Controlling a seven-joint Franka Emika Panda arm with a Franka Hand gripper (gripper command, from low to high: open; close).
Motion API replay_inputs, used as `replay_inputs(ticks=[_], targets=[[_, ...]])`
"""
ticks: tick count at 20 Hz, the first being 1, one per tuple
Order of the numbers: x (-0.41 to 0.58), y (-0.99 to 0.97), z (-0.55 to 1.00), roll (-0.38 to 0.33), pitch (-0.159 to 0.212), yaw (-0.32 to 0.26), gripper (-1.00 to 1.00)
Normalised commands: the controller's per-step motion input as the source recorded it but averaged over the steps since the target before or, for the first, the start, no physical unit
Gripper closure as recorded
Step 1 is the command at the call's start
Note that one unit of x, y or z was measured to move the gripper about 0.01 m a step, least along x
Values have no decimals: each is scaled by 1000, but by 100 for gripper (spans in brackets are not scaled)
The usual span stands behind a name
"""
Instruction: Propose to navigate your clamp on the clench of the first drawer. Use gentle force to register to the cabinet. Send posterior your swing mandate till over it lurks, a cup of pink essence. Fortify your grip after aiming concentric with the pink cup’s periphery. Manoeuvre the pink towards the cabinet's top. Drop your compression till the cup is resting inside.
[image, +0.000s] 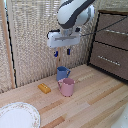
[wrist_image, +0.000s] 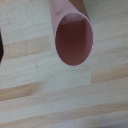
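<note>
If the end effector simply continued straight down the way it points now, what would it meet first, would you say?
Most likely the pink cup: the wrist view looks almost straight into its open mouth. In the exterior view the end effector seems nearer above the blue mug, so depth is uncertain.

pink cup (wrist_image: 75, 42): matt, smooth | floor (image: 95, 100): pale wood | cabinet (image: 112, 42): dark wood
</note>
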Motion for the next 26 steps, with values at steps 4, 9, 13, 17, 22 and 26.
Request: replay_inputs(ticks=[4, 9, 13, 17, 22, 26], targets=[[1, -113, 585, -141, -20, 149, -100], [-5, -113, 506, -153, -51, 199, -100], [-105, -161, 281, -190, -88, 219, -100], [-127, -174, 111, -234, -96, 216, -100], [-83, -138, 13, -284, -82, 210, -100], [-55, -127, 0, -331, -31, 192, -100]])
